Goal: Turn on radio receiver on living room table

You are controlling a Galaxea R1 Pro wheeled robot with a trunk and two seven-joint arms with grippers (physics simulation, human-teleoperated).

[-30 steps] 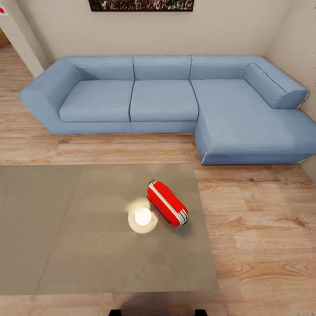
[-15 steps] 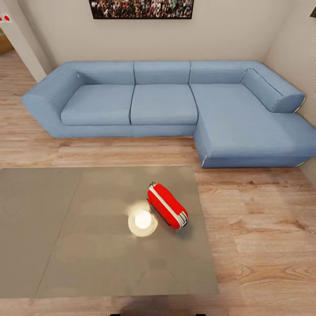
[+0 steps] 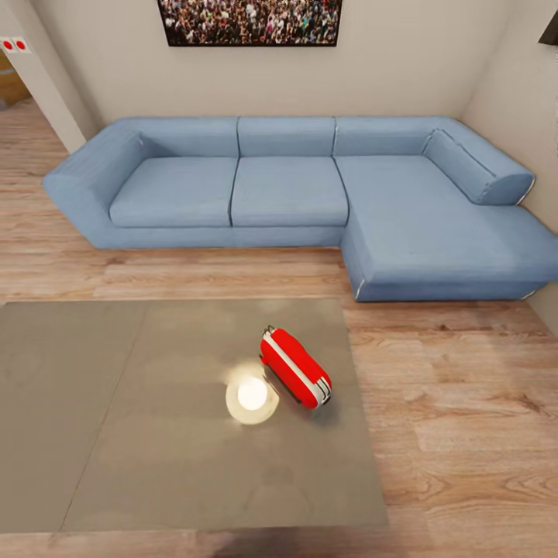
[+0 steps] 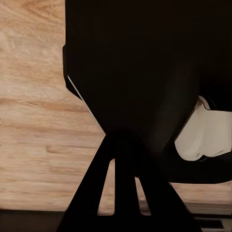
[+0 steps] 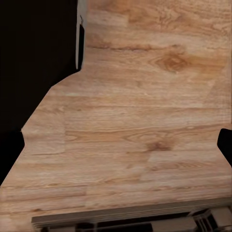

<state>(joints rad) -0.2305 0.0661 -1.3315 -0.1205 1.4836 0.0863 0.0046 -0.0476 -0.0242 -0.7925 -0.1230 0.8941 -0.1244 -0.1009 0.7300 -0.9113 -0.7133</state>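
Approach step, as I read it: robot faces the table (image 3: 116,434), arms not raised, nothing touched yet. The radio (image 3: 295,367) lies on the grey top, toward its right half, near the far edge, long axis running diagonally. Just beside it on the left a bright round glare spot (image 3: 252,394) sits on the glossy surface. Dial and green dot cannot be made out from the head view; only the red shell and white band show.

Left claw (image 4: 123,188): dark finger struts in the left wrist view over wood floor (image 4: 34,121), with a dark body and a white part behind; spread or pressed together, cannot tell. In the right wrist view, dark shapes at the frame sides over floor planks (image 5: 145,121); the right claw's state cannot be told either.

Next move likely calls for lifting an arm over the near table edge and reaching to the radio, probably the right arm since the radio is right of centre.

Room: the tabletop around the radio is bare, so a wide approach is possible. The table's right edge is near the radio; a push could slide it off toward the floor. The sofa (image 3: 287,186) stands well apart beyond a strip of floor, with a picture (image 3: 248,22) on the wall above.
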